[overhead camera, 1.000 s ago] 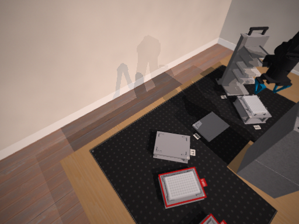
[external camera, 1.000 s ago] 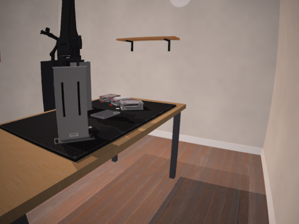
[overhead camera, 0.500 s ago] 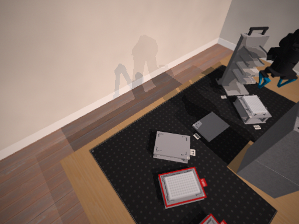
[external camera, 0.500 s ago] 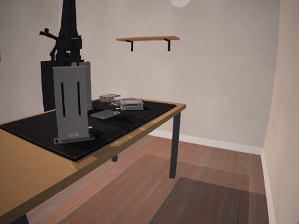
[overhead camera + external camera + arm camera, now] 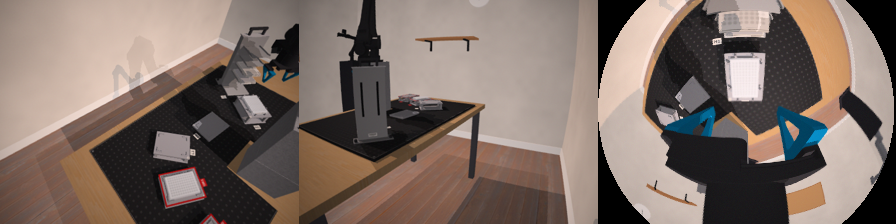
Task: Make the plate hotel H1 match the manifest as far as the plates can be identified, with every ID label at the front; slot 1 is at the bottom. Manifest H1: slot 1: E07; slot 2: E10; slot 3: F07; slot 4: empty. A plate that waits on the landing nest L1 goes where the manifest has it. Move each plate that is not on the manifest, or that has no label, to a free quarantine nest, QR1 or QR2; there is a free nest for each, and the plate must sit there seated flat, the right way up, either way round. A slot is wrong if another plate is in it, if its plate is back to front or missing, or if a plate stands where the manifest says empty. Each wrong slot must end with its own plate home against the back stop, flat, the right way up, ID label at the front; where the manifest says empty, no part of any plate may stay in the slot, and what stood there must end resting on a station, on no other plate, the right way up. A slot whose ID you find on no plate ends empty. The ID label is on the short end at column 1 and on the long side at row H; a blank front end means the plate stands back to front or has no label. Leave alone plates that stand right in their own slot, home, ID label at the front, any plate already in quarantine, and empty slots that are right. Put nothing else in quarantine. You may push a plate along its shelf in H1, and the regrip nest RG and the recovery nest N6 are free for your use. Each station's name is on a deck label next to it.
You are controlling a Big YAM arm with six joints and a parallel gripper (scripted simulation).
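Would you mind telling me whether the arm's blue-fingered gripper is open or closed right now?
Open. In the wrist view the blue-fingered gripper has its two fingers spread wide apart with nothing between them, high above the white well plate.

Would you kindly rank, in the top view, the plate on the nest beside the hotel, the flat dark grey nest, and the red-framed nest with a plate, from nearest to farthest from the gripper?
1. The plate on the nest beside the plate hotel, just below the open gripper.
2. The flat dark grey nest, mid-mat.
3. The red-framed nest, at the mat's near end.
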